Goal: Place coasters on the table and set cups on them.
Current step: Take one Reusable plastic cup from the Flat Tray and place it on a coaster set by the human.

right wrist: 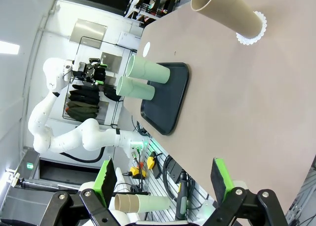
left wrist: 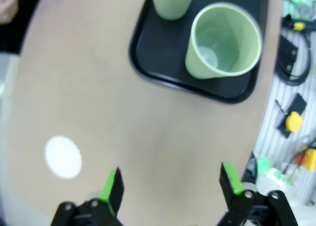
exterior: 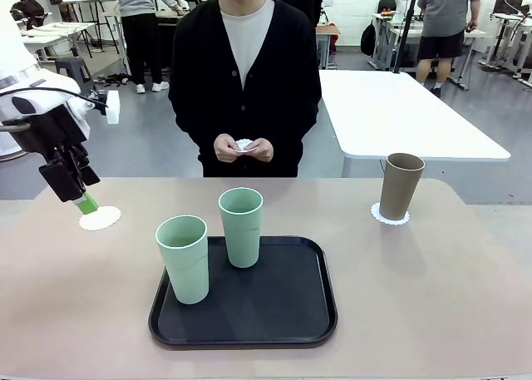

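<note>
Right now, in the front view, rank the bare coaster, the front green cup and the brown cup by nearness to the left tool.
1. Bare coaster, right by the left tool, on the table's left.
2. Front green cup, on the tray's left half.
3. Brown cup, at far right, standing on a coaster.
</note>
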Tool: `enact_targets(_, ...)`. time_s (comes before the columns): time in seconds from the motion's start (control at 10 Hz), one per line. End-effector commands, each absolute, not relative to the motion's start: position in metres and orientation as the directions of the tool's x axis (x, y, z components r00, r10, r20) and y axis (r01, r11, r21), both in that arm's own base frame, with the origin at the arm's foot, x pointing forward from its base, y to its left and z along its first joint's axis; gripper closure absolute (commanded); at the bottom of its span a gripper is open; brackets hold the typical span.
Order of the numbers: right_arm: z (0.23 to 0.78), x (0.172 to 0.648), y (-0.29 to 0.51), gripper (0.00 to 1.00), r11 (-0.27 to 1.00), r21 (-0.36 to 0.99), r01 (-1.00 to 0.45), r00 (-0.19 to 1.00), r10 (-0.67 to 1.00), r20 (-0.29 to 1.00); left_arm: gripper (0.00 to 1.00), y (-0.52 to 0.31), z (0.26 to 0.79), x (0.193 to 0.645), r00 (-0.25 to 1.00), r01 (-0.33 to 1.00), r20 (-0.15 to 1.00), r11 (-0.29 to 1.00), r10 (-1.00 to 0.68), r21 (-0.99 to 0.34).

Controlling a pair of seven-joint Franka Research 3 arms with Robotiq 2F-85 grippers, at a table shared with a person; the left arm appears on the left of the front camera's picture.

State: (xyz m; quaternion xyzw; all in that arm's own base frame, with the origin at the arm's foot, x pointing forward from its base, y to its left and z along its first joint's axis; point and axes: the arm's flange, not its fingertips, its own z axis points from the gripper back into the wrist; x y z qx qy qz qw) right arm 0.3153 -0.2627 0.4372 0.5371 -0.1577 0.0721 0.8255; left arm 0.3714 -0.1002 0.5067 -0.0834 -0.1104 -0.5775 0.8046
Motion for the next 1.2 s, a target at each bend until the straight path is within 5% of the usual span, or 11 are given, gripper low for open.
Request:
enact_targets(0.0, 0.437, 0.315, -0.262, 0.0, 0.407, 0.865, -0.292, 0.939, -0.049, 0.341, 0.0, -0.066, 0.487, 0.404, 0.037, 0.999, 0.558, 0.015, -0.829, -0.044)
enact_targets(0.6, 0.437, 0.315, -0.262, 0.0, 0.407, 0.865, -0.292, 0.939, -0.049, 0.341, 0.0, -0.029, 0.38, 0.429, 0.034, 0.986, 0.828, -0.116, -0.559, -0.118)
enact_targets(1.1, 0.437, 0.315, -0.262, 0.0, 0.407, 0.865, -0.292, 0.939, -0.049, 0.341, 0.0, -0.037, 0.342, 0.392, -0.094, 0.995, 0.886, -0.011, -0.454, 0.1)
